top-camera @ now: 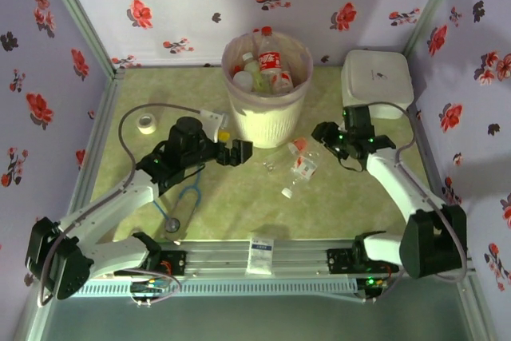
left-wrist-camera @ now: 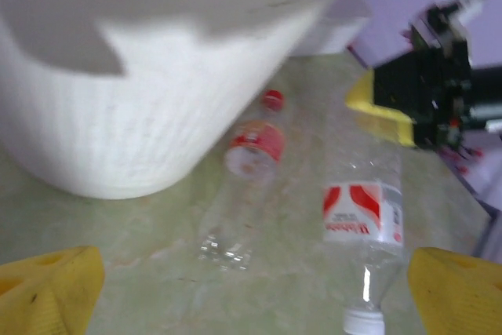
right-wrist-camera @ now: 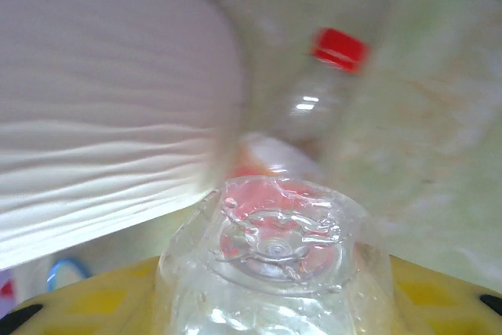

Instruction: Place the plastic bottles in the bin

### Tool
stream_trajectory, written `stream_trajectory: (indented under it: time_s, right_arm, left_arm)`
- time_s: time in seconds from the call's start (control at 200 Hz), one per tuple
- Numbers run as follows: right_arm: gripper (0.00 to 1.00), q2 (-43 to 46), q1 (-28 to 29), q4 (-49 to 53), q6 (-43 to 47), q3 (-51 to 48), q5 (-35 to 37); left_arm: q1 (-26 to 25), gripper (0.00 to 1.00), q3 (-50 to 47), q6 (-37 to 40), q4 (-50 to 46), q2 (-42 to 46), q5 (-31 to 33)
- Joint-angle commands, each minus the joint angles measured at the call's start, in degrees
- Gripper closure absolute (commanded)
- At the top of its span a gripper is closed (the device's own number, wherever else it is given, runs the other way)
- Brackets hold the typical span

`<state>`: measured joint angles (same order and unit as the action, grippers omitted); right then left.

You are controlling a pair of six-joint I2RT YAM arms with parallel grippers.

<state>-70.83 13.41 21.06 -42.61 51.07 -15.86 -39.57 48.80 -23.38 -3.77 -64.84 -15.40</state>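
Your left pincer point(top-camera: 238, 152) stands spread wide and holds nothing; in its wrist view the yellow fingertips point(left-wrist-camera: 49, 288) sit at the bottom corners, far apart. Nearest you, a packet point(top-camera: 260, 254) lies on the front rail and a stethoscope point(top-camera: 188, 197) lies on the mat point(top-camera: 239, 205) under the left arm; from there across to the right arm the mat is open. Just ahead of the left pincer two lie on their sides, close together: the white-capped bottle point(left-wrist-camera: 362, 221) on the right, cap toward that pincer, and the red-capped bottle point(left-wrist-camera: 249, 154) on the left, cap pointing away, near the bin point(left-wrist-camera: 141, 115) wall. Your right pincer point(top-camera: 321, 133) is at the far end of the white-capped bottle: its wrist view shows that bottle's clear base between the yellow pads point(right-wrist-camera: 94, 304), but you cannot tell whether they press it. Beyond, the bin stands at the back wall with more bottles point(top-camera: 267, 65) inside, one poking above the rim. A white box point(top-camera: 377, 77) sits in the rear right corner behind the right arm, and a tape roll point(top-camera: 146, 124) lies near the left wall.
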Motion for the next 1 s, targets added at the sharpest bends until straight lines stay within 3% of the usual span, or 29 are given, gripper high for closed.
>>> stream_trajectory:
  time_s: [0.0,0.25,0.525,0.68,0.755,0.875,0.995]
  right_arm:
    - [0.52,3.4,3.5,-6.7,6.3,3.7,-8.9]
    - [0.53,3.1,14.0,-18.9,11.4,7.9,-9.9]
    - [0.58,2.1,18.6,-27.8,11.8,7.7,-9.6]
    - [0.58,1.8,19.9,-30.3,11.3,7.3,-10.0]
    - [0.58,1.7,19.9,-29.8,11.4,7.2,-9.8]
    - [0.58,1.4,19.9,-29.5,11.4,7.2,-9.6]
    - [0.57,0.8,19.9,-29.0,10.9,7.5,-9.4]
  left_arm:
    - [-1.2,0.0,2.8,5.6,-2.6,1.1,-11.2]
    - [-5.4,0.0,3.5,6.8,2.3,-1.0,-13.5]
    - [-7.9,0.0,5.0,6.0,6.8,-7.0,-10.0]
    - [-8.5,0.01,4.9,6.5,7.4,-8.5,-4.9]
    - [-8.6,0.12,4.3,6.8,7.9,-8.0,-3.3]
    - [-8.6,0.43,3.4,7.1,8.8,-7.2,-1.9]
    - [-8.6,0.46,2.7,7.5,9.3,-6.6,-0.8]
